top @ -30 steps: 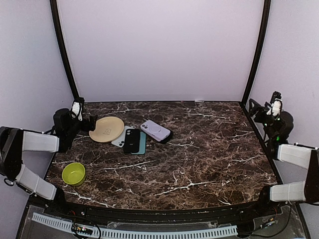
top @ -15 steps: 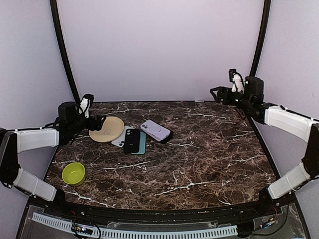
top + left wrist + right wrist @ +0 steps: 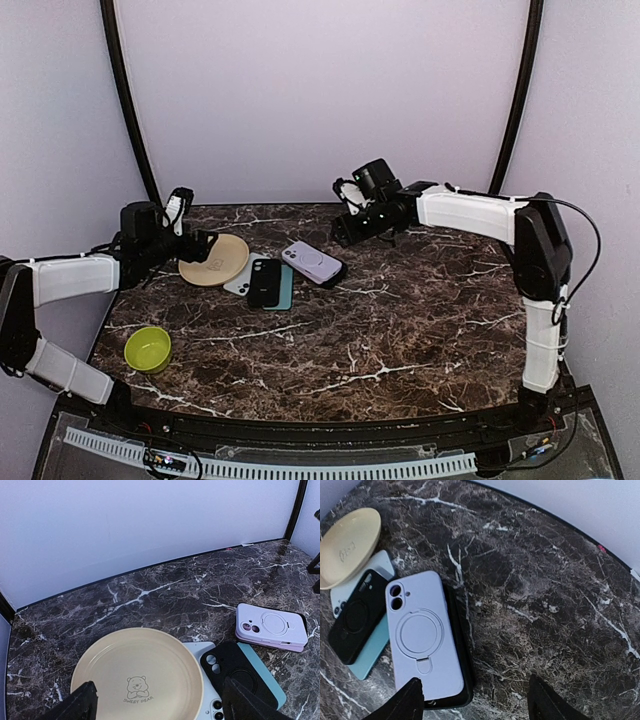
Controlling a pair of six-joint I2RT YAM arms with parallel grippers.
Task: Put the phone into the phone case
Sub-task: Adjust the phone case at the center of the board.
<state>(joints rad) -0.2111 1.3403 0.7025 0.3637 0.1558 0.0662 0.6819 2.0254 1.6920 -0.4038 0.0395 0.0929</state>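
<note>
Seeing L gripper point(image 3: 162, 706) released: fingers point(image 3: 75, 705) spread wide, nothing between them, hovering over the near edge of the tan plate point(image 3: 135, 675) w/ the bear print. Plate sits far-left on the desk point(image 3: 150, 595), and its right rim lies over the edge of a white phone point(image 3: 215, 707), cam lenses showing. A teal slab point(image 3: 272, 687) lies on that phone, w/ a black case point(image 3: 235, 672) on top of the teal, cam cutouts toward the plate.

R gripper point(image 3: 480, 701) is also released, jaws apart and empty. It's up off the desk on the far side, arm reaching across from the right. Right under its cam is the lilac phone case point(image 3: 422, 635), ring stand facing up. It lies flat on a black slab point(image 3: 464, 670) that sticks out along its right and near edges; I can't tell if that's a phone or another case. Lilac case is just beside the black/teal stack, and I can't tell if they touch.

Green bowl point(image 3: 148, 348) sits near front-left, well apart from the rest. Neither side is gripping anything.
</note>
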